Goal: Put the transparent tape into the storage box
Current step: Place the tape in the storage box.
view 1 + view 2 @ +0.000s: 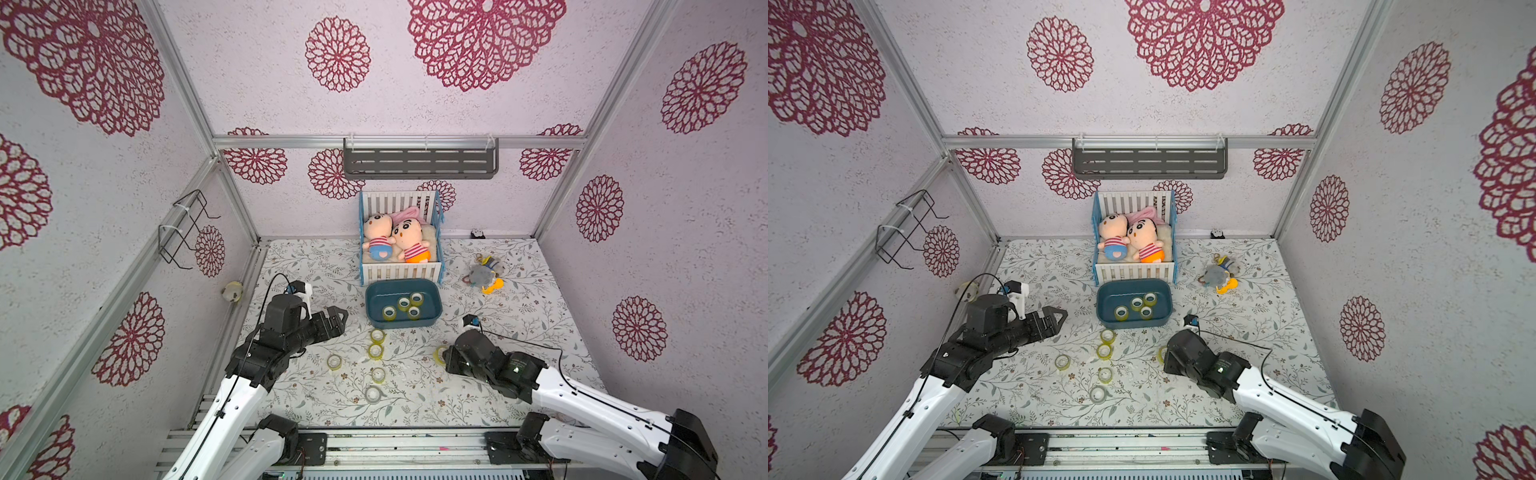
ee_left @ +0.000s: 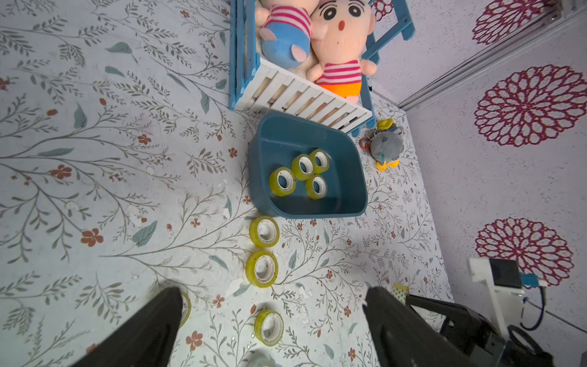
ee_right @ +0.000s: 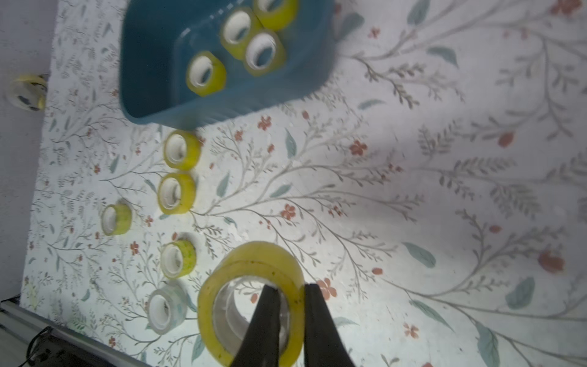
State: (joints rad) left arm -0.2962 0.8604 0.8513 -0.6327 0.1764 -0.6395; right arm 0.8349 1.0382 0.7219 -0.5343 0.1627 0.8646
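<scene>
Floral table [image 1: 499,402] from above, two robot arms reaching in from the near edge. The right gripper [image 3: 290,289] is clenched on a yellowish transparent tape roll [image 3: 254,257] — one finger inside the core, one outside, pinching the ring's wall. This roll is near and right of the storage box [image 1: 437,300], a teal tub just in front of a toy crib [image 1: 401,272] at mid-table; the roll is lifted off the table. Four rolls [image 1: 390,312] lie in the tub, bunched near its middle; five loose rolls [image 1: 375,351] wait on the table on its near side. The left gripper [image 1: 337,320] hovers left of the tub, jaws released and empty.

The carry seems the step in hand. It likely goes best by rising enough to pass the tub's near wall, moving far and left, then letting go low over a bare patch of the tub's floor — a pinch on one wall may let the ring swing.
</scene>
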